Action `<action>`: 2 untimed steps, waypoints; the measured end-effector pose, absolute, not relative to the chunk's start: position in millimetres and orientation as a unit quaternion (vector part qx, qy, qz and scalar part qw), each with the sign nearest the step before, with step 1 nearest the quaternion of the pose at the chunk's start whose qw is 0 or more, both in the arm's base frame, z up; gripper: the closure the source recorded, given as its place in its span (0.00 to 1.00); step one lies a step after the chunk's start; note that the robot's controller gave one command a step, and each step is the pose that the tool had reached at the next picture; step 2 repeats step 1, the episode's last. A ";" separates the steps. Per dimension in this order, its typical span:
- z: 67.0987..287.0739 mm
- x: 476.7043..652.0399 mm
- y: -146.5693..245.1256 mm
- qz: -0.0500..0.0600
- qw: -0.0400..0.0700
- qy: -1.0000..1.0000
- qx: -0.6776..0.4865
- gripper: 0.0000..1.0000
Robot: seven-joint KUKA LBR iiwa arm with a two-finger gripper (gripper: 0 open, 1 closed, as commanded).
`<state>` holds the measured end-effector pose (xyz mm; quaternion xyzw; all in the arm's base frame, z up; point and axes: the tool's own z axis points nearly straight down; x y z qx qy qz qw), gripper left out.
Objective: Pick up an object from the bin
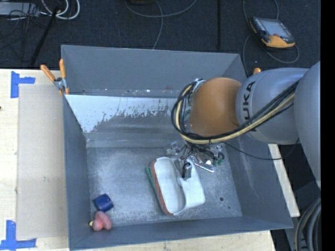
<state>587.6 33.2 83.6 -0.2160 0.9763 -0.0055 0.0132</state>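
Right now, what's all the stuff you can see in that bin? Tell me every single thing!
white thing: one, white with a green and brown edge, middle of the bin floor
blue block: one, blue, lower left corner of the floor
pink lump: one, pink, just below the blue block, by the bin's lower wall
bin: one, grey metal, holding all of these
arm: one, grey with an orange cover and cables, coming in from the right
claw: one, silver and dark, over the white thing's upper right end
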 end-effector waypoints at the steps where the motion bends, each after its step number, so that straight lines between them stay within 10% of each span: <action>1: 245.9 578.3 17.5 -0.001 0.005 0.979 -0.206 1.00; 2: 245.9 578.3 17.5 -0.001 0.005 0.979 -0.206 1.00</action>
